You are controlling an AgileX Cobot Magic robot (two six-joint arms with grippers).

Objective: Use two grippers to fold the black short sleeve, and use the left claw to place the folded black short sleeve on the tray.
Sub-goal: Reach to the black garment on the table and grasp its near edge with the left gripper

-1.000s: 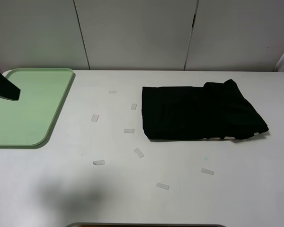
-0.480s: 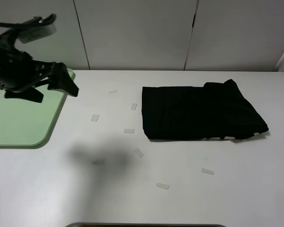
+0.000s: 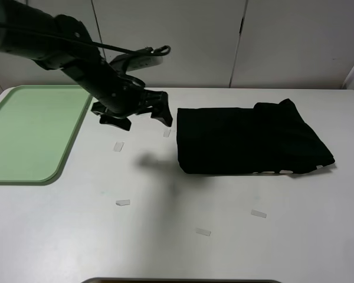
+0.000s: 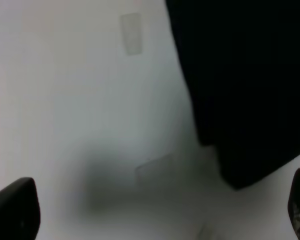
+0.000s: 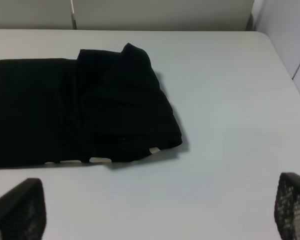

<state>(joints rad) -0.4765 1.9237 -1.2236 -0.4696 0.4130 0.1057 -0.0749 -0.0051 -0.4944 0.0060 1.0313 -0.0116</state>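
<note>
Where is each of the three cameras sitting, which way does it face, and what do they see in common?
Exterior high: mounted high, looking down on the white table, pale green plastic tray and folded black cotton T-shirt; the left arm and open left gripper show.
Left wrist: low over the table, facing the T-shirt's edge and small white paper strips; only its dark fingertips show.
Right wrist: farther back, facing the T-shirt's right part; only the open right gripper tips show.
Shared: all three see the T-shirt.
</note>
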